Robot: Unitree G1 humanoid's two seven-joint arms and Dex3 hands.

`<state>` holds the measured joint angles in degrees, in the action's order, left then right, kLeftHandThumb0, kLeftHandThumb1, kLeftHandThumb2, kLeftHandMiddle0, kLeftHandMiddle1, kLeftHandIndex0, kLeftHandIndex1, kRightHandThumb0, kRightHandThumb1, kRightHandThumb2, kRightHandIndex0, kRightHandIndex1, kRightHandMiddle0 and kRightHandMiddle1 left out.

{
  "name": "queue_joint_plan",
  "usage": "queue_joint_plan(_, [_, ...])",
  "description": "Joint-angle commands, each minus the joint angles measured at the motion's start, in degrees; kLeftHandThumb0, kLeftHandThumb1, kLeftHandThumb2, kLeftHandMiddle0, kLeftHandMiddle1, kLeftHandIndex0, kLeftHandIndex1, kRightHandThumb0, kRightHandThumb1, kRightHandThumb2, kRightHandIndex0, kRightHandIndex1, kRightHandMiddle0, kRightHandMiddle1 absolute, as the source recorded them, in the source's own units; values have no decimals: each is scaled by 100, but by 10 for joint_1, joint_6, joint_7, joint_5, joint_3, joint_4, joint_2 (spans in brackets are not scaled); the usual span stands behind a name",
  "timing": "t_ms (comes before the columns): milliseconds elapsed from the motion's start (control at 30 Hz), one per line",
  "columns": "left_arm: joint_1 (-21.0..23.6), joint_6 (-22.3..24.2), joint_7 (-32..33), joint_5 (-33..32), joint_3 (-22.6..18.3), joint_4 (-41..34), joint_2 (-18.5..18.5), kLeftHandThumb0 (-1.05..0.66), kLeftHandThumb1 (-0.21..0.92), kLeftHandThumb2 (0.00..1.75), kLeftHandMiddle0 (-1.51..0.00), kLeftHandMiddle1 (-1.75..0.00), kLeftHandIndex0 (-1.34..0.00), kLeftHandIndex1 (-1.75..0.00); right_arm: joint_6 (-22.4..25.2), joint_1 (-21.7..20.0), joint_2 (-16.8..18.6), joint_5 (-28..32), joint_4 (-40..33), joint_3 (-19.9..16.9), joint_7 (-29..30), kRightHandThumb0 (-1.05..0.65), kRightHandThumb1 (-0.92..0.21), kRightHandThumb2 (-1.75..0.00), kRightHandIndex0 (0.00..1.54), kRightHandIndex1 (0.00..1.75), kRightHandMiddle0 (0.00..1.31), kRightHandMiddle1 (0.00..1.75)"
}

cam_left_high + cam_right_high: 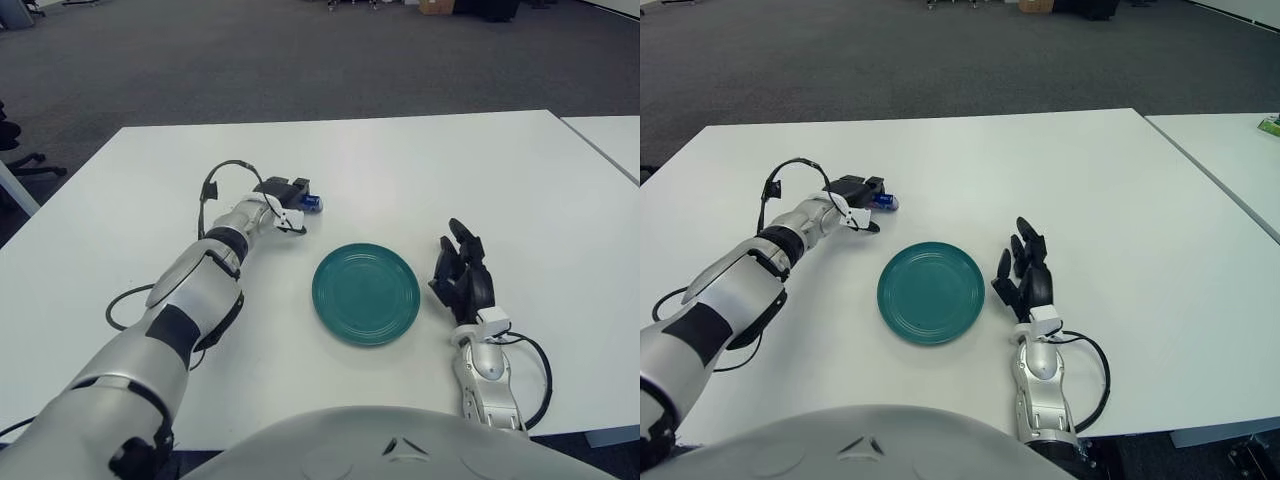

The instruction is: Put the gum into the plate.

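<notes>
The gum is a small blue pack on the white table, just beyond the upper left of the teal plate. My left hand reaches across the table and its fingers are closing around the gum, whose blue end sticks out on the right side of the hand. The gum also shows in the right eye view. The plate holds nothing. My right hand shows to the right of the plate with its fingers spread and holds nothing.
The white table stretches wide behind the plate. A second white table stands at the far right across a narrow gap. A black cable loops beside my left forearm. Grey carpet lies beyond.
</notes>
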<state>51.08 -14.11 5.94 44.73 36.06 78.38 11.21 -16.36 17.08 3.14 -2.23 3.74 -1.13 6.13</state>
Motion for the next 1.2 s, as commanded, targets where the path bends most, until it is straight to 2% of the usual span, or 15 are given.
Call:
queue_joint_plan(0, [-32, 8, 4, -7, -8, 11, -5, -17, 62, 81, -42, -144, -41, -146, 50, 44, -11, 8, 83, -23, 2, -66, -92, -95, 21, 0, 0, 44])
queue_joint_plan(33, [-34, 6, 16, -6, -7, 11, -4, -14, 59, 85, -43, -150, -42, -145, 50, 44, -11, 8, 83, -23, 1, -66, -92, -95, 21, 0, 0, 44])
queue_joint_plan(100, [-37, 2, 42, -4, -7, 10, -3, -6, 47, 101, -52, -165, -52, -140, 50, 44, -11, 9, 83, -23, 0, -66, -92, -95, 21, 0, 0, 44])
queue_joint_plan(167, [-41, -5, 69, 0, -5, 9, -2, -3, 41, 114, -50, -170, -50, -156, 50, 44, -12, 9, 83, -23, -2, -66, -92, -95, 21, 0, 0, 44])
queue_joint_plan(233, [-44, -11, 91, 3, -3, 8, -1, -2, 32, 122, -59, -172, -60, -145, 49, 44, -11, 10, 83, -24, -3, -67, -92, -96, 21, 0, 0, 44])
queue_joint_plan(300, [-45, -15, 104, 5, -1, 8, 0, -1, 19, 141, -69, -174, -61, -157, 49, 44, -11, 11, 84, -24, -3, -67, -92, -95, 21, 0, 0, 45])
queue_joint_plan(467, [-44, -28, 136, 11, 4, 7, 4, 0, 12, 154, -75, -174, -57, -170, 47, 40, -12, 13, 90, -25, -3, -66, -92, -95, 22, 1, 0, 46])
queue_joint_plan(567, [-41, -32, 147, 14, 6, 7, 6, 0, 5, 161, -81, -175, -63, -167, 43, 36, -11, 14, 98, -27, -1, -66, -92, -94, 23, 1, 0, 47])
queue_joint_plan(600, [-41, -32, 150, 15, 7, 7, 7, 0, 4, 160, -82, -175, -67, -160, 41, 34, -11, 14, 102, -27, 0, -65, -92, -94, 23, 1, 0, 48])
queue_joint_plan(667, [-39, -31, 158, 18, 9, 7, 8, 0, 3, 159, -82, -175, -69, -157, 37, 29, -9, 14, 109, -29, 3, -65, -92, -93, 24, 2, 0, 49])
queue_joint_plan(900, [-28, -43, 169, 11, 0, 3, 14, 0, 4, 163, -83, -175, -61, -170, 31, 23, -5, 9, 116, -29, 11, -63, -92, -93, 26, 2, 0, 52])
queue_joint_plan(1000, [-22, -55, 172, 0, -12, -1, 16, 0, 16, 151, -74, -175, -50, -173, 34, 21, -5, 5, 115, -29, 15, -63, -92, -93, 26, 2, 0, 53])
queue_joint_plan(1167, [-20, -67, 187, -5, -21, -3, 21, 0, 24, 142, -68, -174, -44, -174, 37, 20, -7, 1, 116, -26, 14, -63, -92, -94, 26, 2, 0, 54])
